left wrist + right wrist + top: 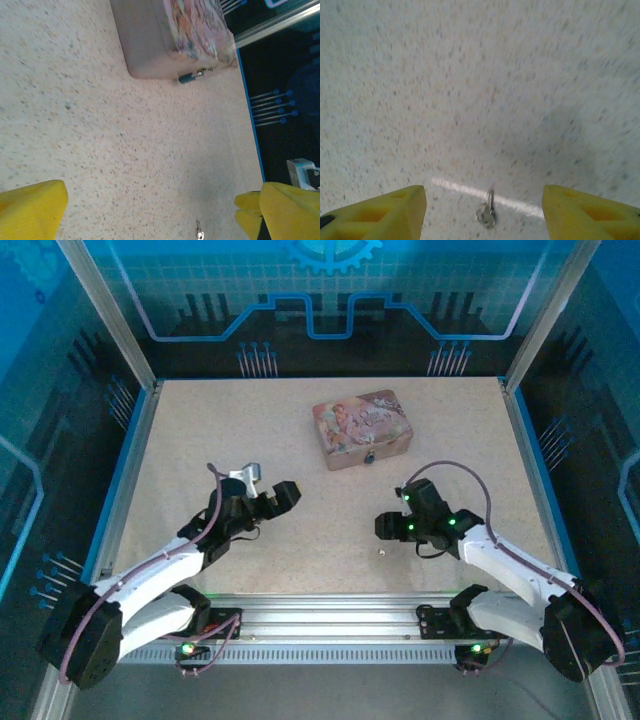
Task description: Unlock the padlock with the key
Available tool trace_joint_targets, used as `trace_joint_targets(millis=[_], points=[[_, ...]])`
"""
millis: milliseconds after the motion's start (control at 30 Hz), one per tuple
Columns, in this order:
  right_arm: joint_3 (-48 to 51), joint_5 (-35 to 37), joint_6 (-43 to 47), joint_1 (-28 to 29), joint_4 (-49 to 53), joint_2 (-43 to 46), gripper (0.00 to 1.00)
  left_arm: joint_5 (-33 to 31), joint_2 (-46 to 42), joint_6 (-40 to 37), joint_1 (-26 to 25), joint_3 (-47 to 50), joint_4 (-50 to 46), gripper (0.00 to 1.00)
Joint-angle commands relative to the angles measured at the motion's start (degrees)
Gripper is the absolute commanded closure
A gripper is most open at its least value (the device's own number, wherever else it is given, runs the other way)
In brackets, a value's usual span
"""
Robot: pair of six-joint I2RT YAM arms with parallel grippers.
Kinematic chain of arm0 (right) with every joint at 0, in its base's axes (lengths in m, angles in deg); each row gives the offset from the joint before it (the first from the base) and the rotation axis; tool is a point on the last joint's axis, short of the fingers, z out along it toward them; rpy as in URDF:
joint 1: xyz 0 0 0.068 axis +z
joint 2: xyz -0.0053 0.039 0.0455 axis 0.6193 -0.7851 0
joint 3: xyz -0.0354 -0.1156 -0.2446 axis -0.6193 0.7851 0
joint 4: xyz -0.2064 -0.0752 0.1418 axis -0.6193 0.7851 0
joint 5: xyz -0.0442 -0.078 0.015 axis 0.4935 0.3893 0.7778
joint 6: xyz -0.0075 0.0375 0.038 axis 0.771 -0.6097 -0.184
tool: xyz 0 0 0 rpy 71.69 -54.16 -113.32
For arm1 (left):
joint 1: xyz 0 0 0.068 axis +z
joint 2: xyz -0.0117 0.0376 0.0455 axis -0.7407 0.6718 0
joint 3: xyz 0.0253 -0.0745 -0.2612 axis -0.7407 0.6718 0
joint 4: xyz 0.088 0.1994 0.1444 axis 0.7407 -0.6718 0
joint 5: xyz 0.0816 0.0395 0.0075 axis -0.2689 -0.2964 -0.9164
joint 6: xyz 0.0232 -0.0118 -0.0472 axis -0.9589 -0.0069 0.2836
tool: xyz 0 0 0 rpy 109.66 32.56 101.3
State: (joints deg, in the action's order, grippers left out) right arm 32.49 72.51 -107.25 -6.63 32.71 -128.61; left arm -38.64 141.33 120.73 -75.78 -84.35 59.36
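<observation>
One tiny padlock (369, 456) is sitting against the near front wall of the pink picture-printed tin (362, 425), about mid-table toward the far side. The body is dark bluish and stubby. In the left wrist view the padlock (187, 78) is lying low at the tin's (150, 45) bottom edge, silvery shackle end pointing at the tin; whether it is hooked through a clasp I cannot tell.

The key (381, 552) is lying flat on the speckled table (200, 440), well apart from the padlock, toward the near edge. It is very small and silvery. In the right wrist view the key (487, 212) is showing a round head nearer the camera and a thin blade pointing away, somewhat blurred.

The right gripper (385, 527) is hovering just beside the key, pointing down at the table. Its yellow fingers (380, 210) are standing apart with the key lying between them, touching neither; nothing is being held.

The left gripper (285, 495) is hanging over bare table to the left, well apart from the tin. Its jaws are spread wide, yellow fingers (30, 210) at opposite frame edges, holding nothing. The key (199, 232) is showing small at the bottom of that view.
</observation>
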Motion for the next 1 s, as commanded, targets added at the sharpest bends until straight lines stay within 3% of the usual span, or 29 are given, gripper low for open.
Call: trace_joint_targets(millis=[0,400,967], points=[[1.96,1.15,-5.15,3.33,1.73,-0.87,0.40,-1.60,2.59,2.10,-1.93,0.75,5.96,0.01],[3.60,3.54,-7.84,7.03,0.60,-3.51,0.45,-0.52,10.43,4.86,-5.20,1.44,13.39,0.01],[2.43,3.29,-8.71,8.91,-0.74,-9.58,0.66,-1.15,10.39,4.47,-5.49,1.61,12.55,0.01]])
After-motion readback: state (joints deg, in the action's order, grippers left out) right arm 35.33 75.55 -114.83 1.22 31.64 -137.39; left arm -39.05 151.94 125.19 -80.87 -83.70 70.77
